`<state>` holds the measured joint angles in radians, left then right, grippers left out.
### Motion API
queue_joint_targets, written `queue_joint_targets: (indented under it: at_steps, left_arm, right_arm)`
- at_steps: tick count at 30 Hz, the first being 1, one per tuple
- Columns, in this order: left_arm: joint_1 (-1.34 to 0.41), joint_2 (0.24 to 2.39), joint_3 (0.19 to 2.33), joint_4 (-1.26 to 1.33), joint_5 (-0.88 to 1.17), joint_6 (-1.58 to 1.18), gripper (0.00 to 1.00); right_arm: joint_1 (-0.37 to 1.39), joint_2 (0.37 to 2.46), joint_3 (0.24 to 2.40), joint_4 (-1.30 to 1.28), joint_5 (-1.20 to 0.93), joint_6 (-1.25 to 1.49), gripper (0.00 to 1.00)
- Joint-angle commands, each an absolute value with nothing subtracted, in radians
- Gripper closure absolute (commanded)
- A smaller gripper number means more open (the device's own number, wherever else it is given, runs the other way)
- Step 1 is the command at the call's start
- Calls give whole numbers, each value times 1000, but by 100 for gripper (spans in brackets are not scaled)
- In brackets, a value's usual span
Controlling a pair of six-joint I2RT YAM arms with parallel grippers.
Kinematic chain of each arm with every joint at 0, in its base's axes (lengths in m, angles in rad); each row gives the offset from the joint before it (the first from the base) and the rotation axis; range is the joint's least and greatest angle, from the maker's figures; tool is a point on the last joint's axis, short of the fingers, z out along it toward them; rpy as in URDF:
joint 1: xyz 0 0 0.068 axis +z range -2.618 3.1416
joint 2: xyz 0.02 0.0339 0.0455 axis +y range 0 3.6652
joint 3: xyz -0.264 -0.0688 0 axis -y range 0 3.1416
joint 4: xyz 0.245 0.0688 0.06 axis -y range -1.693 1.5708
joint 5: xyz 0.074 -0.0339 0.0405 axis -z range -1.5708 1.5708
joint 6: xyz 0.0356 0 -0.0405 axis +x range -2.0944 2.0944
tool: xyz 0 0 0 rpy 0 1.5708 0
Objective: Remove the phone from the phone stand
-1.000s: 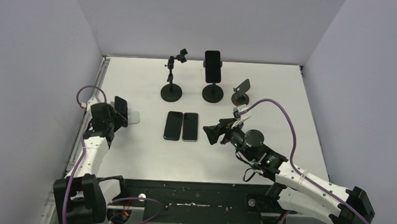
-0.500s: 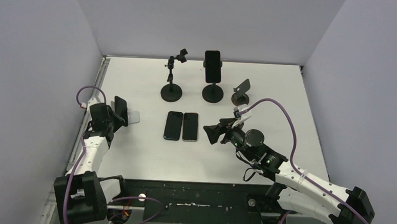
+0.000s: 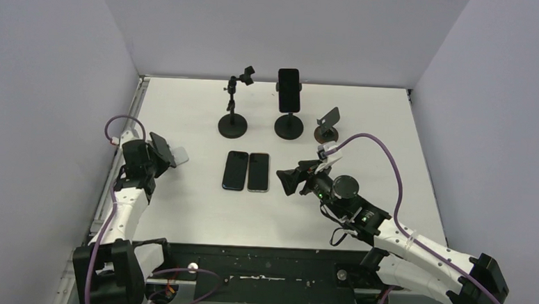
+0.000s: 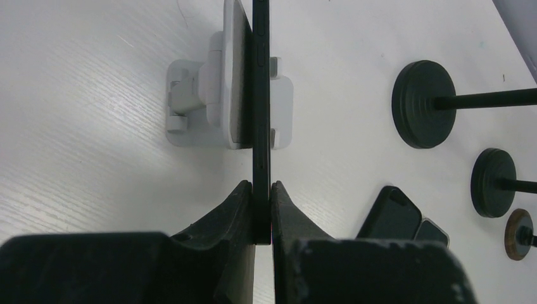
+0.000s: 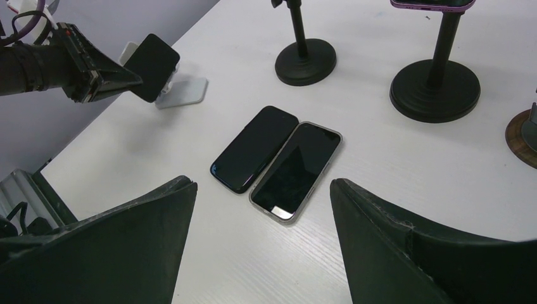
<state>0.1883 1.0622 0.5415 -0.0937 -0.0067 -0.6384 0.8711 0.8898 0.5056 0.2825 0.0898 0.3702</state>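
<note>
My left gripper [image 3: 154, 154] is shut on the lower edge of a black phone [image 3: 159, 148] at the table's left side. In the left wrist view the phone [image 4: 261, 95] shows edge-on between my fingers [image 4: 244, 202], and it lies against the back plate of the white phone stand [image 4: 209, 107]. The right wrist view shows the phone [image 5: 151, 66] turned at a slant in front of the stand [image 5: 187, 90]. My right gripper [image 3: 286, 183] is open and empty, just right of two phones lying flat.
Two phones [image 3: 247, 171] lie side by side mid-table. At the back stand an empty black stand [image 3: 233, 122], a black stand holding another phone [image 3: 289, 89], and a small brown-based stand [image 3: 328, 127]. Walls close in on the left, back and right.
My left gripper has closed on the phone, and the phone and the white stand have turned together, so both now sit slanted. The right arm has not moved.
</note>
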Motion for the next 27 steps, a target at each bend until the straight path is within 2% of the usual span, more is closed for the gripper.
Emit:
queue_joint_targets:
  at_steps: [1,13,27]
  left_arm:
    - [165,1008,538,-95,-33,-616,100]
    - [98,949,573,-107,-75,-584,100]
    - [31,910,759,-237,-65,-622,100]
  right_arm:
    - [866,876,502,312,103,367,20]
    - [866,868,523,287,100,367,21]
    - [866,861,576,244,83,404,21]
